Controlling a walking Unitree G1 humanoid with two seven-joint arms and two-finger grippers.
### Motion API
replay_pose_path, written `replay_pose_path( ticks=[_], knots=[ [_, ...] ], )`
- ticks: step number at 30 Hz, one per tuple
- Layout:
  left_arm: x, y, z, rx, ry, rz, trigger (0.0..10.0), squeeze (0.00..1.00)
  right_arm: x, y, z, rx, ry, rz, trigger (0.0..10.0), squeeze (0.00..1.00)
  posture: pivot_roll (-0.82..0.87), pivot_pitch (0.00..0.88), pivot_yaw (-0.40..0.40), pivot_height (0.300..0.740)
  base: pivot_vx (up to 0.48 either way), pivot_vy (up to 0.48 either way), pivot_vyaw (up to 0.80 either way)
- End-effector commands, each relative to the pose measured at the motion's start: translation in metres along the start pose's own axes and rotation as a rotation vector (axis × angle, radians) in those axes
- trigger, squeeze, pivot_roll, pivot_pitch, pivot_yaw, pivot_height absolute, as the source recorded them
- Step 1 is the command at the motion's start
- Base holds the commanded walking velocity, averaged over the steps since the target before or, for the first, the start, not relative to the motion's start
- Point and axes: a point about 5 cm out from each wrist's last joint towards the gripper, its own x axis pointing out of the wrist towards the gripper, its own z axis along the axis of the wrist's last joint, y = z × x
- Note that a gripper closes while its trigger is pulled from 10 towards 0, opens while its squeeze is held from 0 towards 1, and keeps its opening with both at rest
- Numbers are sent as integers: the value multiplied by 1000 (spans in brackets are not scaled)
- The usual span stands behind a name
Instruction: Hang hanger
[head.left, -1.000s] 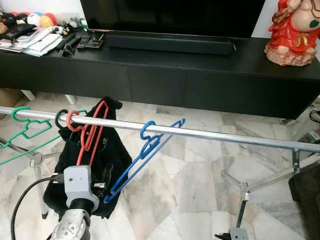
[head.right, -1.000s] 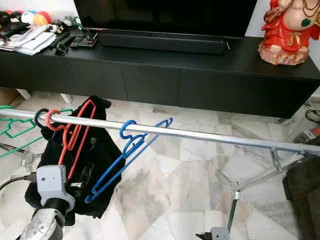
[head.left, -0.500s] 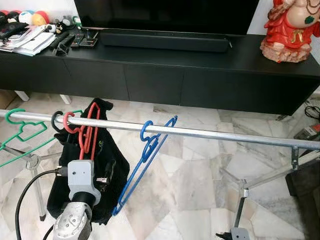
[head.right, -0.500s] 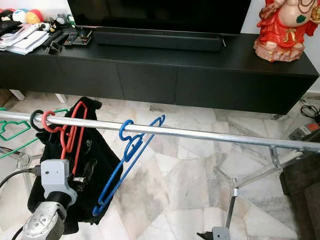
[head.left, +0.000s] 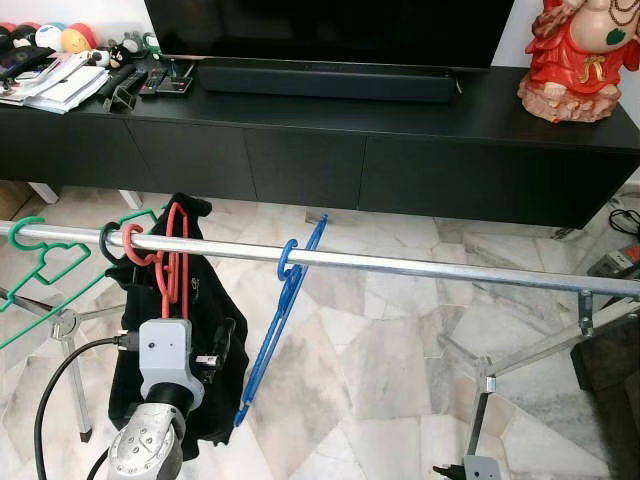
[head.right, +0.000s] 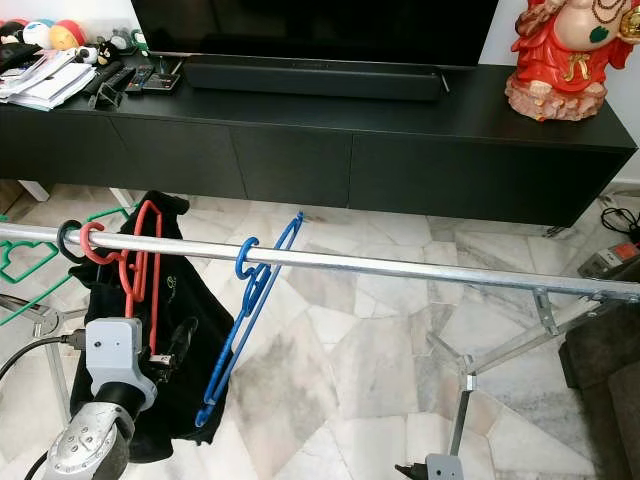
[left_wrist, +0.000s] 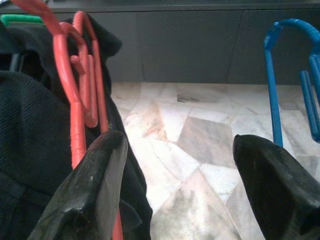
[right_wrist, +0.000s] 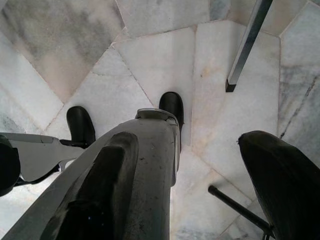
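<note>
Blue hanger (head.left: 272, 330) hooked on rail (head.left: 420, 264), task seemingly done; my left gripper (left_wrist: 175, 185), seven o'clock below, gapes empty.

No legible text, label, brand or number anywhere.

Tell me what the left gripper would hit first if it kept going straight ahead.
Likely the red hanger or black cloth, right ahead of its left finger; the left gripper is open, and the gap between the red hanger and blue hanger looks free. Depth is unclear.
</note>
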Motion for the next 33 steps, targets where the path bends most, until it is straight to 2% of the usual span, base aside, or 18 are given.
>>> replay_pose_path(
  ticks=[1,6,17,23,27,33],
  knots=[
    [-1,-3,-7,31,35,-34,10000,0,-2,5,-19,19,64,11,10000,0,-85,216,66,740,0,0,0],
    [0,-7,-7,37,35,-58,10000,0,-2,6,-18,22,61,12,10000,0,-80,211,74,740,0,0,0],
    [3,-3,-5,46,33,-65,10000,0,-1,13,-16,41,54,25,10000,0,-69,214,88,740,0,0,0],
    [2,-2,-11,37,60,-60,10000,0,-1,17,-15,55,50,31,10000,0,-46,217,94,740,0,0,0],
    [-4,0,-23,18,124,-66,10000,0,-1,16,-15,54,52,31,10000,0,-33,218,92,740,0,0,0],
    [-17,0,-62,31,314,-148,10000,0,-1,16,-16,42,56,36,10000,0,-36,218,89,740,0,0,0]
  ],
)
